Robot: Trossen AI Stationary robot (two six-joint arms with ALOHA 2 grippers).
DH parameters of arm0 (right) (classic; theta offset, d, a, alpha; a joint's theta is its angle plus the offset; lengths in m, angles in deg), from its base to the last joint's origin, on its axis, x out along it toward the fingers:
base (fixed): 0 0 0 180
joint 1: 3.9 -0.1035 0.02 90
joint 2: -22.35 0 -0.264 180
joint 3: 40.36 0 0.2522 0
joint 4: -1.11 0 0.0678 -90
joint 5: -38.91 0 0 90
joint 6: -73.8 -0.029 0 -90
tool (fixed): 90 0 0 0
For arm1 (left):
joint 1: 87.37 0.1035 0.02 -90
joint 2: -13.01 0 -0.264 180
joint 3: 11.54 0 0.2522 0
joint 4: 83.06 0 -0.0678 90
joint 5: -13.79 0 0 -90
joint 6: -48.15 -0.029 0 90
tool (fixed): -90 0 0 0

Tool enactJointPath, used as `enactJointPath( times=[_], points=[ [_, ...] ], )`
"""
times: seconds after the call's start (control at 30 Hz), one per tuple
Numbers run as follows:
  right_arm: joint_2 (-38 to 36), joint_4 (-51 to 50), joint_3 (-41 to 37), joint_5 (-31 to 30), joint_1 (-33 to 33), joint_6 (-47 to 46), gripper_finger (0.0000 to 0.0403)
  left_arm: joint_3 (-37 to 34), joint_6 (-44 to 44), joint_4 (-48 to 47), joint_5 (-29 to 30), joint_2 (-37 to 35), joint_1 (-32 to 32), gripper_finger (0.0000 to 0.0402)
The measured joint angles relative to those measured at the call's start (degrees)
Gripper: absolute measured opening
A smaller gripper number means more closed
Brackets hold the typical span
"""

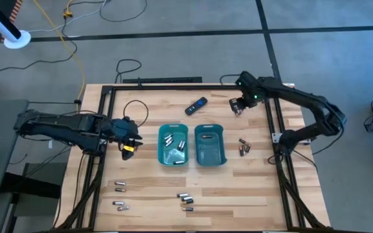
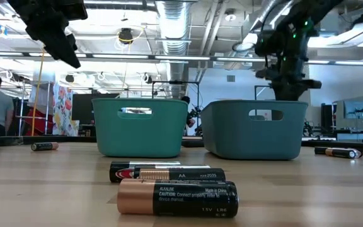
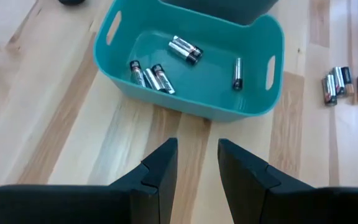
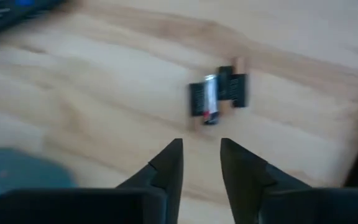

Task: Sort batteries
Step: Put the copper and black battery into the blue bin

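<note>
Just ahead of right claw [image 4: 201,163]: batteries [image 4: 218,94].

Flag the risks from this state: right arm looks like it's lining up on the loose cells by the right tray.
1. The batteries under the right gripper lie bunched and touching; open fingers may nudge or take more than one.
2. Loose batteries are round and may roll on the table.
3. The left gripper hangs beside the left tray, so a careless move could shove the tray.
</note>
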Motion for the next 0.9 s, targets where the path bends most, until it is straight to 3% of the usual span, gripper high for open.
enactJointPath(
  times=[0.37, 0.6, 0.9],
  points=[
    [11.15, 2.03, 0.79, 0.26, 11.56, 10.57, 0.0173, 0.37, 1.23, 6.47, 1.66, 0.04, 0.00, 0.0111],
    [17.05, 2.51, 4.21, 0.30, 12.61, 17.40, 0.0165, 0.39, 0.45, 7.92, 3.28, 0.07, 0.00, 0.0111],
    [22.59, 3.79, 4.60, 0.35, 12.46, 19.70, 0.0160, 0.42, 2.56, 7.92, 3.33, 0.07, 0.00, 0.0111]
  ],
)
